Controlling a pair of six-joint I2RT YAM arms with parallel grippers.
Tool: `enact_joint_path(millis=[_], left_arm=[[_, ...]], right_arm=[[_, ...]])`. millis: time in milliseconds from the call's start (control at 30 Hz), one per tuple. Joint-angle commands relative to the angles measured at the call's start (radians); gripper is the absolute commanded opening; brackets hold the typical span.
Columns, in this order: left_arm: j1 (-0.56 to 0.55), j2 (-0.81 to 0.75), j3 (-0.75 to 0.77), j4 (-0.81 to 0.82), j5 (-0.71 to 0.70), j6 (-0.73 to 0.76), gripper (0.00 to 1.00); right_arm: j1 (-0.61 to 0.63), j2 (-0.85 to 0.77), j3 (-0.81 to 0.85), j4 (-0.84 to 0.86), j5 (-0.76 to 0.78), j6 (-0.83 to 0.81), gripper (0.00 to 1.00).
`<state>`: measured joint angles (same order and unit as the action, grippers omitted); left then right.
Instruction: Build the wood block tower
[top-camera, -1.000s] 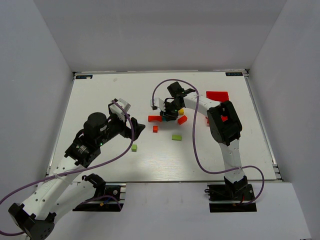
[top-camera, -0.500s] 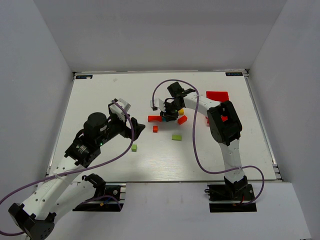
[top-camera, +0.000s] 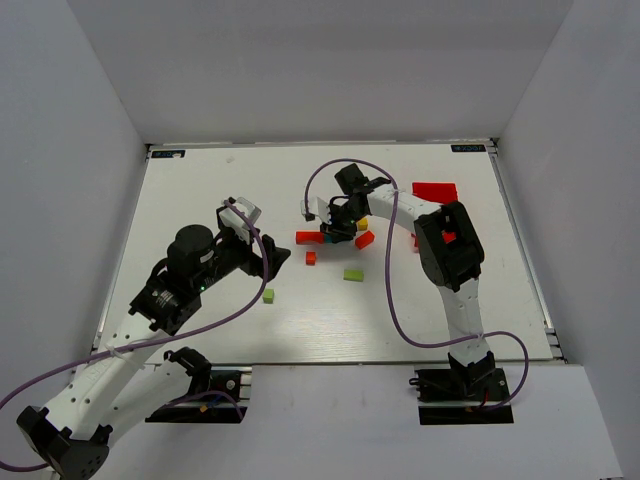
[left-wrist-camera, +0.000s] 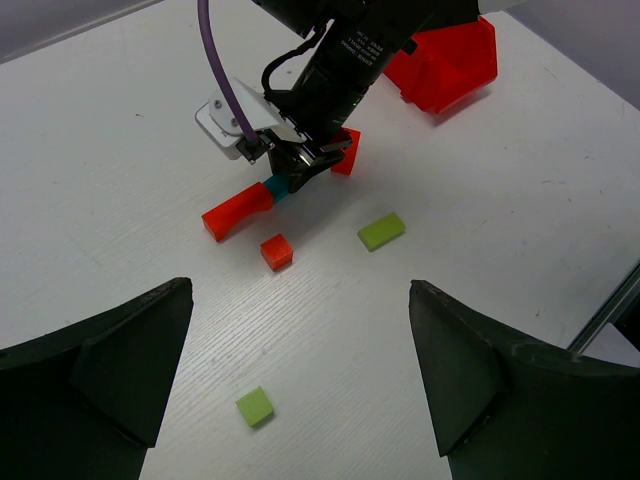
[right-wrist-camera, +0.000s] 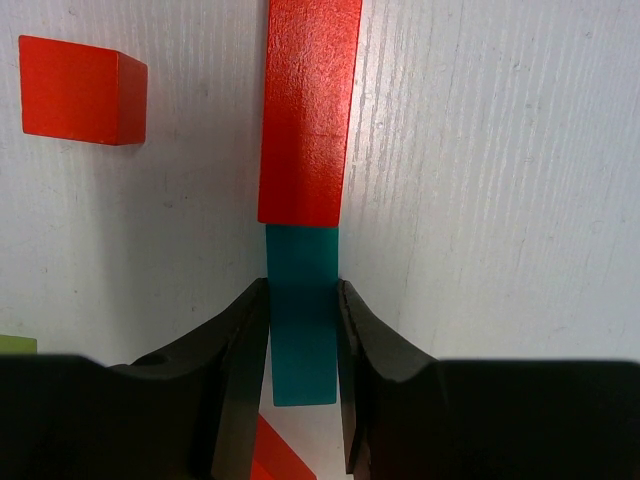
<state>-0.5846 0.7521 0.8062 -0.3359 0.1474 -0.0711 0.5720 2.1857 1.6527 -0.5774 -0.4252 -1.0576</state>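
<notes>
My right gripper (top-camera: 335, 229) is shut on a teal-blue block (right-wrist-camera: 302, 320), its fingers (right-wrist-camera: 240, 345) pressed against both long sides. The teal block's far end meets the end of a long red bar (right-wrist-camera: 308, 110), which also shows in the top view (top-camera: 308, 238) and the left wrist view (left-wrist-camera: 235, 212). A small red cube (top-camera: 310, 257) lies just in front of the bar. A red block (top-camera: 364, 239) and a yellow one (top-camera: 362, 225) lie right of the gripper. My left gripper (left-wrist-camera: 300, 292) is open and empty above a green cube (left-wrist-camera: 254, 406).
A flat lime-green block (top-camera: 353, 274) lies alone right of the red cube. The green cube (top-camera: 268, 295) sits near the left gripper. A red plastic tray (top-camera: 435, 191) stands at the back right. Grey walls close in the white table (top-camera: 200, 190).
</notes>
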Motion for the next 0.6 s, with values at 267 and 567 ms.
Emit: enact_joint_path(millis=[267,567], left_arm=[[0.005,-0.005,-0.002,0.003,0.017,0.001,0.99],[0.005,-0.005,-0.002,0.003,0.017,0.001,0.99]], right_arm=[[0.015,0.028,-0.024,-0.068,-0.001,0.027,0.17],[0.020,0.042,-0.008,-0.081,0.002,0.050,0.21]])
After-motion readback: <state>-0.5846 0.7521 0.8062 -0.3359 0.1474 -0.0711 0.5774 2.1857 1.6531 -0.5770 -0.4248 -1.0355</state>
